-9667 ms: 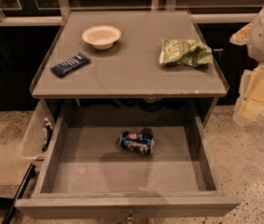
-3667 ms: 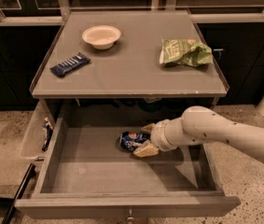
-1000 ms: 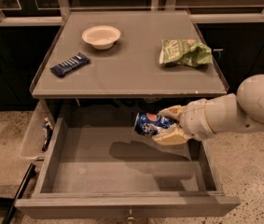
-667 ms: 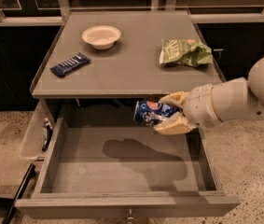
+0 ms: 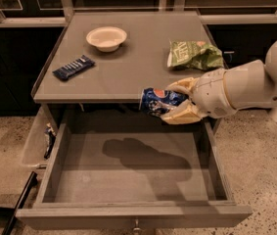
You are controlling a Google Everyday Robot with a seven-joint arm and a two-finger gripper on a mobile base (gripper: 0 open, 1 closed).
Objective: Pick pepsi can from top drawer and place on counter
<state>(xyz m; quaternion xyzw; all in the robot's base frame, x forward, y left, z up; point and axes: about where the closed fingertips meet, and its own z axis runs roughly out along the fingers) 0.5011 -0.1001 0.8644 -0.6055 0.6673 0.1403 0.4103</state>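
Here, the robot's gripper (image 5: 169, 103) holds the pepsi can (image 5: 155, 101) in the air at the near edge of the counter (image 5: 133, 72), above the far part of the open top drawer (image 5: 128, 182). Its two cream fingers (image 5: 181, 85) are clamped on the can's right end, one above and one below. The can lies on its side with its blue body pointing left. The white arm (image 5: 248, 84) reaches in from the right. The can hangs clear of the drawer floor, where its shadow (image 5: 138, 153) and the gripper's fall on the bare grey surface. On the counter a white bowl (image 5: 106, 37) sits at the far left. A dark blue snack bar (image 5: 73, 67) lies nearer on the left, and a crumpled green bag (image 5: 194, 54) rests on the right, just beyond the gripper. The drawer stands pulled out toward the near side, with a small knob (image 5: 137, 225) showing on its front. Speckled floor (image 5: 265, 170) spreads on either side.
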